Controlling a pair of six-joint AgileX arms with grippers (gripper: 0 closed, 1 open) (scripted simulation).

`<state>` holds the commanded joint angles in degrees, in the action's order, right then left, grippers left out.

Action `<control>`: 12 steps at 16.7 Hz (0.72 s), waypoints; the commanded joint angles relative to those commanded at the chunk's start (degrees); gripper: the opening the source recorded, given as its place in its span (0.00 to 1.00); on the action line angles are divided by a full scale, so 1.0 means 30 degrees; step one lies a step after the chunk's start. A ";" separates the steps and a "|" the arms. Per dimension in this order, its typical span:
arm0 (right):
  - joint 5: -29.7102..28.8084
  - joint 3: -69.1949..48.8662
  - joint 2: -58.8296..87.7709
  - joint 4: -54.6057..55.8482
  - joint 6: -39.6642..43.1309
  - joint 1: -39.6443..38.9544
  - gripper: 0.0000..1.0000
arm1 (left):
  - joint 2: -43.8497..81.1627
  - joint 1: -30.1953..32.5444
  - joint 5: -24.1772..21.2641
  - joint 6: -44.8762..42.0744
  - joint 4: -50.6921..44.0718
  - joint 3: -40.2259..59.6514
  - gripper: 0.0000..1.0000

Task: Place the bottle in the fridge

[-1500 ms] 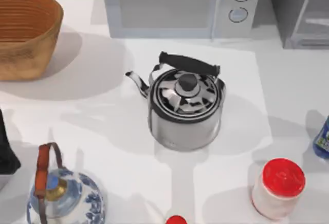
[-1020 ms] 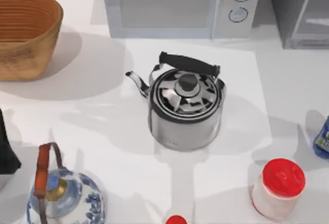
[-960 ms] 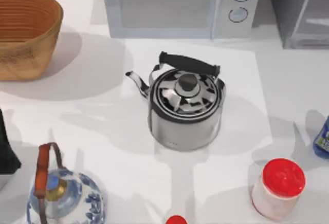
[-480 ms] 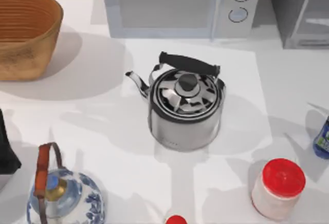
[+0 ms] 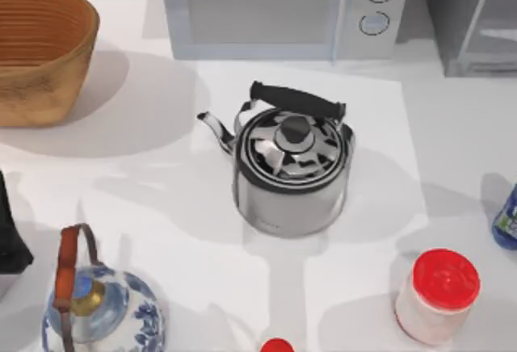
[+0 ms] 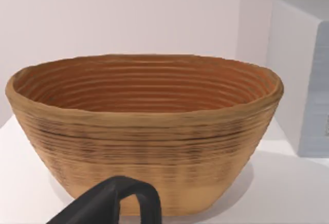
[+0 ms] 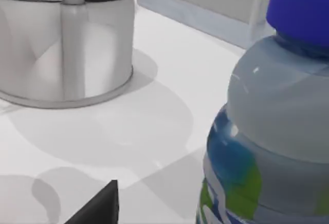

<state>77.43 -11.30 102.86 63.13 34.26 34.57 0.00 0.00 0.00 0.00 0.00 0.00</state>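
Note:
The small blue bottle (image 5: 507,219) stands upright at the table's right edge, cut off by the top view's border. In the right wrist view the bottle (image 7: 272,131) looms very close, with its blue cap (image 7: 300,8) and green-and-white label showing. My right gripper's dark finger (image 7: 97,206) pokes in beside it, apart from the bottle, and the gripper looks open. The dark grey fridge (image 5: 477,21) with its pale framed door sits at the back right. My left arm (image 5: 10,231) is parked at the left edge.
A steel kettle (image 5: 292,166) stands mid-table, with a white jar with a red lid (image 5: 440,295) front right near the bottle. The microwave (image 5: 283,9) is at the back, a wicker basket (image 5: 40,49) back left, a blue-white teapot (image 5: 101,308) front left and a red cap (image 5: 277,345) at the front edge.
Shadows on the table around the bottle and the jar have shifted. The bottle, jar, kettle and left arm have stayed in place.

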 joint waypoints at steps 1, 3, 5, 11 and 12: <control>0.0245 -0.0116 0.0820 0.0016 0.0020 0.0414 1.00 | 0.0000 0.0000 0.0000 0.0000 0.0000 0.0000 1.00; 0.0510 -0.0225 0.1850 -0.0067 -0.0005 0.0928 1.00 | 0.0000 0.0000 0.0000 0.0000 0.0000 0.0000 1.00; 0.0560 -0.0241 0.2083 -0.0105 -0.0023 0.1041 1.00 | 0.0000 0.0000 0.0000 0.0000 0.0000 0.0000 1.00; 0.0466 -0.0228 0.1900 0.0003 -0.0280 0.0889 1.00 | 0.0000 0.0000 0.0000 0.0000 0.0000 0.0000 1.00; 0.0357 -0.0250 0.1848 0.0292 -0.0670 0.0775 1.00 | 0.0000 0.0000 0.0000 0.0000 0.0000 0.0000 1.00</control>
<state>78.50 -12.05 108.41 64.00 32.25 36.90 0.00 0.00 0.00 0.00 0.00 0.00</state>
